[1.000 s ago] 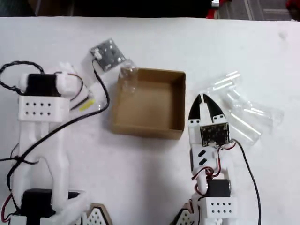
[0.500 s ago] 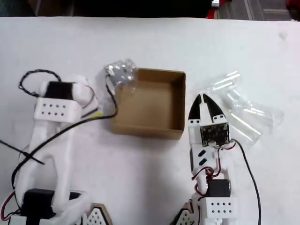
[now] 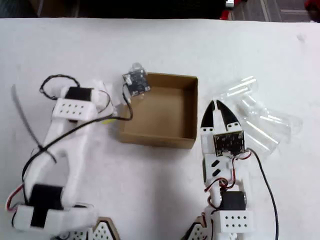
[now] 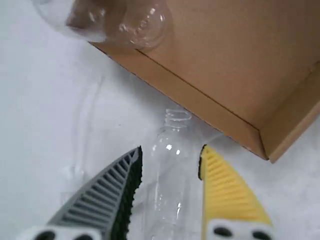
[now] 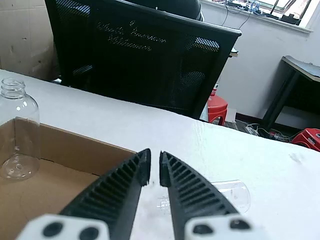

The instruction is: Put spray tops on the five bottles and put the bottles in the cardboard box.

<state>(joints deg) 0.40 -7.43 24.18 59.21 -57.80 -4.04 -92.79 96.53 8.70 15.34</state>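
cardboard box (image 3: 155, 139) is sitting mid-table (image 3: 150, 45); spare bottles (image 3: 260, 120) are lying toward the table's right edge, an upright bottle (image 5: 15, 130) is standing at the box's far-left corner. My left claw (image 4: 171, 150) is gripping a bare-necked bottle (image 4: 167, 200) by its body, just outside the box's left wall. My right claw (image 5: 154, 154) is idling almost closed, empty. I'm judging it light, thin, slick, crushable: squeezing gently mid-body, keeping the threaded neck free

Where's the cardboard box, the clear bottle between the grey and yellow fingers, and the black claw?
cardboard box (image 3: 160, 107), high view, on its bare floor.
clear bottle (image 4: 167, 165), left wrist view, on the middle of its body.
right gripper (image 5: 154, 161), right wrist view, midway between its black fingertips.
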